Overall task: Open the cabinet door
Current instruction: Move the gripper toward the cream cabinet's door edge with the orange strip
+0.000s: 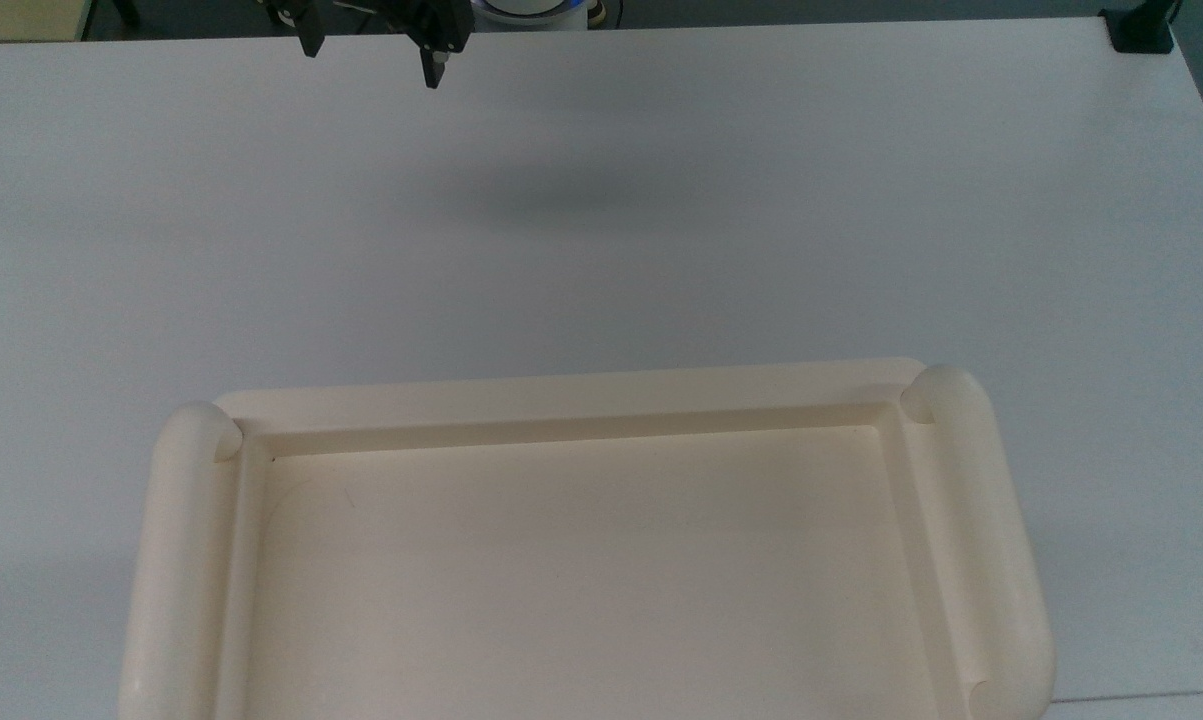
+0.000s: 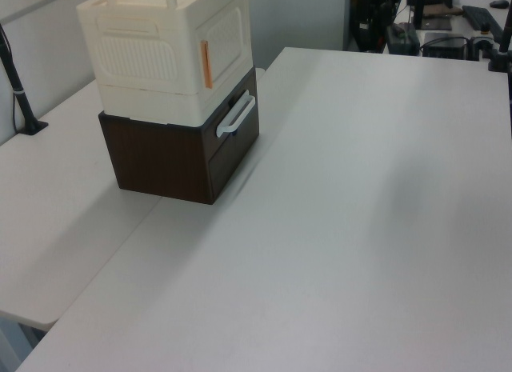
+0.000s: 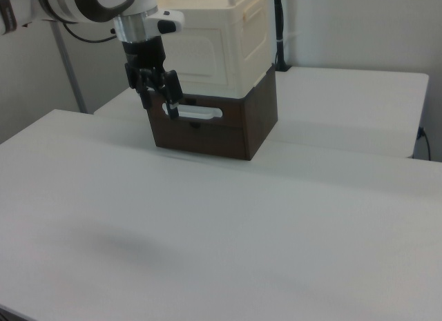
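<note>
Your gripper [image 3: 159,99] hangs released above the table [image 3: 228,224], fingers spread. The cabinet [image 2: 164,48] sits atop a brown drawer unit [image 2: 180,156]; its cabinet door [image 2: 226,38] faces the left view's right, shut.

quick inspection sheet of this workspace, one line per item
surface: white table, bare in front of the stack.
job's things: cream cabinet sits on a dark brown drawer box; the cabinet door looks closed, orange strip at its edge.
clutter: nothing seen.
gripper: gripper open, in the air above the table, apart from the cabinet, holding nothing.
cables: dark cable by the arm.
surroundings: black clamp on the table corner; equipment beyond the far edge.
</note>
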Available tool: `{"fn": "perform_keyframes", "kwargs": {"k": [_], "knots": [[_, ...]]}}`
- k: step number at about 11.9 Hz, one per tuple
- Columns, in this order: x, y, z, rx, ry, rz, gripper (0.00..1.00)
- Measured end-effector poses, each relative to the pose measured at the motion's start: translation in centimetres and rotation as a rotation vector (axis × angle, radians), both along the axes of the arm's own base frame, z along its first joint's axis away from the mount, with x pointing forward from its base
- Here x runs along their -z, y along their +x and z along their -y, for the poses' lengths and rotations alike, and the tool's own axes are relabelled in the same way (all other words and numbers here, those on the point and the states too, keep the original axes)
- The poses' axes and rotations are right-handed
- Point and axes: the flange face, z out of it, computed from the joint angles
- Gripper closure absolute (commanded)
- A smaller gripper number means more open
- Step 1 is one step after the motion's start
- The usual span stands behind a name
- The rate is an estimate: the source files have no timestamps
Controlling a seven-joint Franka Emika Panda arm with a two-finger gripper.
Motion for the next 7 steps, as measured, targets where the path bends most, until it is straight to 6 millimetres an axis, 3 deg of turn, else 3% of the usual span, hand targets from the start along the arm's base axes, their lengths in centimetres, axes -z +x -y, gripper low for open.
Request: {"fn": "perform_keyframes", "kwargs": {"k": [7], "knots": [[-0.04,0.05,-0.35,-0.113,0.035,0.004,0.00]]}}
